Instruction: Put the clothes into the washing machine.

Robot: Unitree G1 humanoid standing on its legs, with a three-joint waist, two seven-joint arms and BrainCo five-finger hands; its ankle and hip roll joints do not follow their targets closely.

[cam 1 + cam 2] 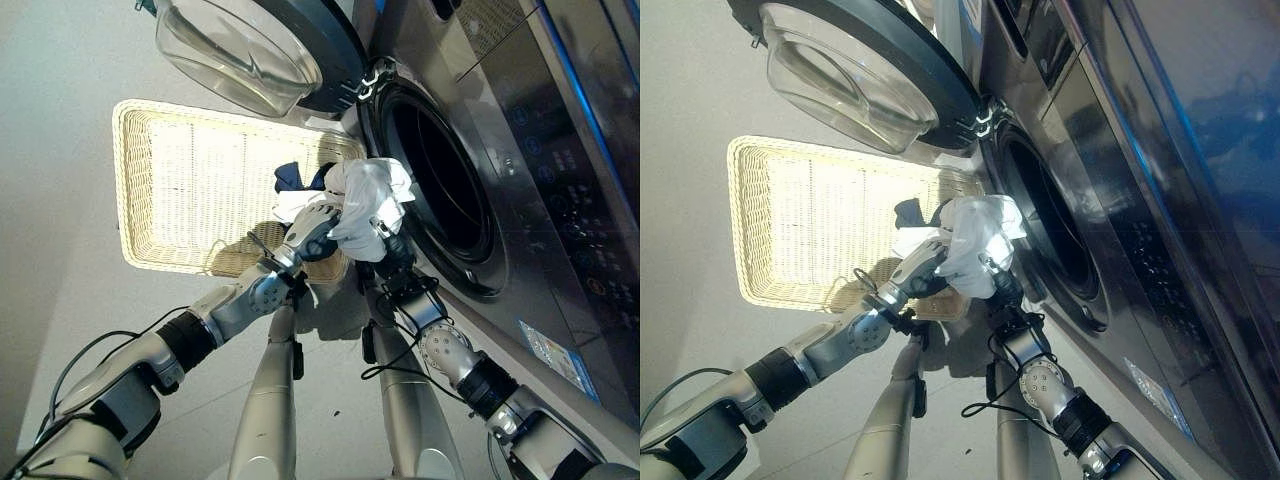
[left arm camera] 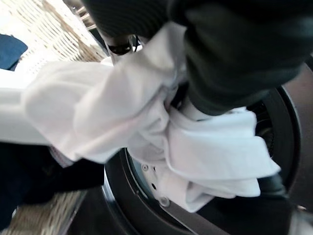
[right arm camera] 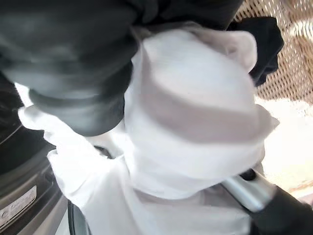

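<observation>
You have the white garment (image 1: pixel 368 200) bunched between both hands, held up just outside the washing machine's (image 1: pixel 520 150) round drum opening (image 1: pixel 440 185), at about 9 o'clock of its rim. Your left hand (image 1: pixel 318 228) grips the bundle from the basket side, fingers (image 1: pixel 312 215) curled into the cloth. Your right hand (image 1: pixel 392 252) sits under and behind the bundle on the machine side; its dark cover presses against the cloth, but you cannot tell how its fingers are set, since the fabric hides them.

The opening itself is dark and unobstructed, with free room from its rim inward. The door (image 1: pixel 255 45) stands swung open at about 11 o'clock from the bundle, its clear bowl facing the floor side, near your left arm's path upward. The wicker basket (image 1: pixel 170 190) lies on the floor at 9 o'clock of the bundle, with a dark blue garment (image 1: pixel 296 177) at its near corner, just beside the white cloth.
</observation>
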